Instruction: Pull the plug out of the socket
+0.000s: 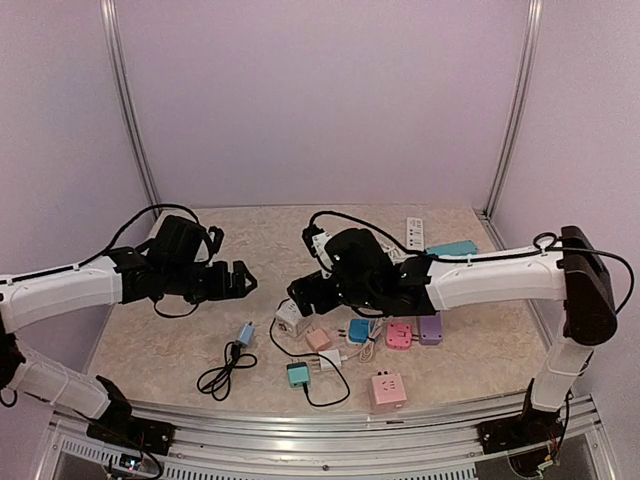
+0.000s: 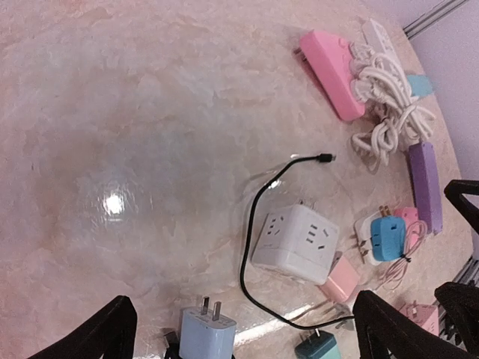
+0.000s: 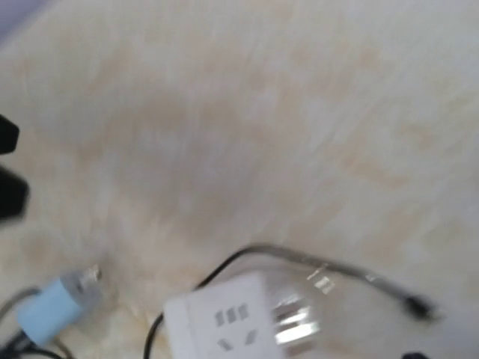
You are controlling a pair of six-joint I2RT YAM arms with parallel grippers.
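**Worktop** [image 1: 250, 228]: beige, marbled surface, carrying a scatter of adapters and power strips right of centre.

**Socket:** a white cube socket [image 1: 289, 316] stands near the middle of the worktop. Nothing grips it.

**Plug:** the light-blue plug [image 1: 245, 333] lies flat on the worktop near the cube's left side, apart from it, with its two prongs exposed. No jaws touch it.

**Cable:** a black cable [image 2: 251, 247] curves round the cube, and its loose end lies free on the worktop beside it. A second black coil [image 1: 222, 378] lies to the near left of the plug.

**Left arm** [image 1: 60, 285]: it reaches in from the left. Its jaws are spread wide, with the dark fingers [image 2: 105, 333] at opposite edges of the wrist view. They hang above the worktop left of the plug and hold nothing.

**Right arm** [image 1: 490, 275]: it reaches in from the right, with its jaws above the cube socket. The wrist view is blurred. No finger crosses it, so the jaws read as spread, holding nothing.

**Other items:** a teal plug [image 1: 298, 374], a pink socket block [image 1: 388, 388] at the near right, and a purple block [image 1: 430, 327].
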